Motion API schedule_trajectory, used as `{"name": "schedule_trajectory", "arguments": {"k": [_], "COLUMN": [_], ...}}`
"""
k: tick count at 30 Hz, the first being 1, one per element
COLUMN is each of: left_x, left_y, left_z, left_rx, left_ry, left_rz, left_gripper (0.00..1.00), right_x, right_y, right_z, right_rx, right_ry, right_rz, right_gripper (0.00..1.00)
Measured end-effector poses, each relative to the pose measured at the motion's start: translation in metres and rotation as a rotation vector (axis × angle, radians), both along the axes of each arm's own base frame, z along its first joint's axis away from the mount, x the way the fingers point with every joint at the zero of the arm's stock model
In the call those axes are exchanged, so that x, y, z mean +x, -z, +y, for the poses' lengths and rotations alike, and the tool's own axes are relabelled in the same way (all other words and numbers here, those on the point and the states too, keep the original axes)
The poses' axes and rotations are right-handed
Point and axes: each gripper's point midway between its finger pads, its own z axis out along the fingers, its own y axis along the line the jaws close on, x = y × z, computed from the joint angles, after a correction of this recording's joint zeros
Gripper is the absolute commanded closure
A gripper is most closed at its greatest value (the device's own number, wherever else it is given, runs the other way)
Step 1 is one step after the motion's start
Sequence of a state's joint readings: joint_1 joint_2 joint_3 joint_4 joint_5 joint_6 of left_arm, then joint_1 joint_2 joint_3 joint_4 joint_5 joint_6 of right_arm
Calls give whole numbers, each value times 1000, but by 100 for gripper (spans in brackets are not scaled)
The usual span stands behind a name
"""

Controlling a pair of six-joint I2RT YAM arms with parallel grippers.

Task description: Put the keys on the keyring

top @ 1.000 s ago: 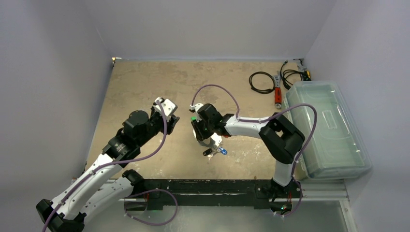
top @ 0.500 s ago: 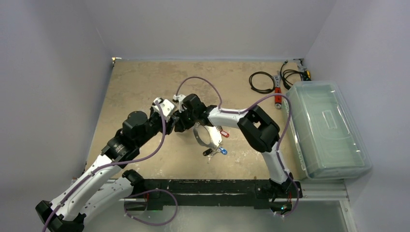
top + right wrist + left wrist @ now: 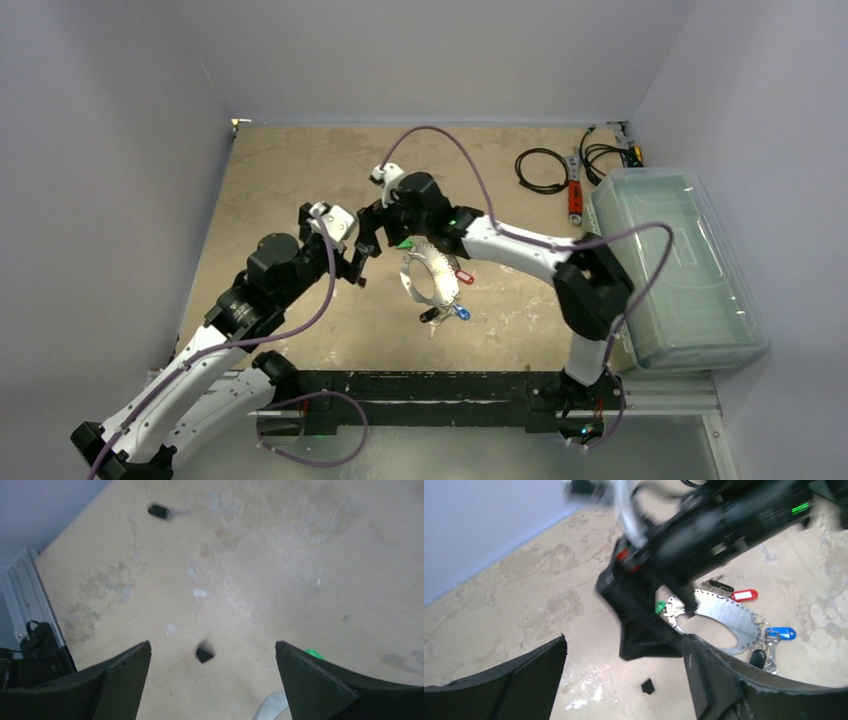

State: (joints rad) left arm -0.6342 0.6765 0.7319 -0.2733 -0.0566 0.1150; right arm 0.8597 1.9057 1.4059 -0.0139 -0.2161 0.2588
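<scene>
The keyring (image 3: 430, 281), a silver hoop with a flat crescent side, lies on the table mid-scene; it shows again in the left wrist view (image 3: 724, 616). On its small rings hang keys with a red tag (image 3: 744, 595), a blue tag (image 3: 782, 632) and a black head (image 3: 756, 657). A green-headed key (image 3: 659, 607) lies at its left end. One black-headed key (image 3: 160, 511) lies loose, far off on the table. My left gripper (image 3: 358, 268) (image 3: 624, 655) and right gripper (image 3: 372, 228) (image 3: 212, 647) stand open and empty just left of the keyring, tips close together.
A tiny black square chip (image 3: 203, 653) (image 3: 647, 685) lies on the table under both grippers. A clear lidded bin (image 3: 680, 265) stands at the right. Black coiled cables (image 3: 541, 170) and a red-handled tool (image 3: 575, 195) lie at the back right.
Both grippers have opened wide. The right gripper has lifted and swung toward the back, close to the left one. The left arm has barely moved.
</scene>
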Motion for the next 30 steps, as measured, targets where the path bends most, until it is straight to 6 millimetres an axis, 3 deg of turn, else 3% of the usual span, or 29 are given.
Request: {"name": "schedule_trajectory", "arguments": {"k": [7, 11, 14, 20, 24, 30], "left_x": [4, 8, 10, 12, 12, 14], "left_y": [-2, -3, -1, 0, -3, -4], "left_z": [12, 18, 22, 28, 33, 39], "left_rx": [-22, -57, -69, -85, -98, -101], "left_ry": [-76, -137, -177, -223, -252, -286], "left_rz": [-5, 3, 19, 29, 21, 18], "left_gripper": [3, 1, 1, 1, 1, 1], "right_x": [-23, -33, -36, -58, -75, -85], "right_y": [-125, -164, -175, -178, -179, -188], "right_z": [-68, -125, -164, -224, -249, -269], "right_rx": [186, 275, 315, 384, 437, 490], "right_ry": [155, 330, 476, 620, 648, 681], "right_rz": [-259, -370, -399, -436, -460, -486], "right_gripper": [1, 1, 1, 1, 1, 1]}}
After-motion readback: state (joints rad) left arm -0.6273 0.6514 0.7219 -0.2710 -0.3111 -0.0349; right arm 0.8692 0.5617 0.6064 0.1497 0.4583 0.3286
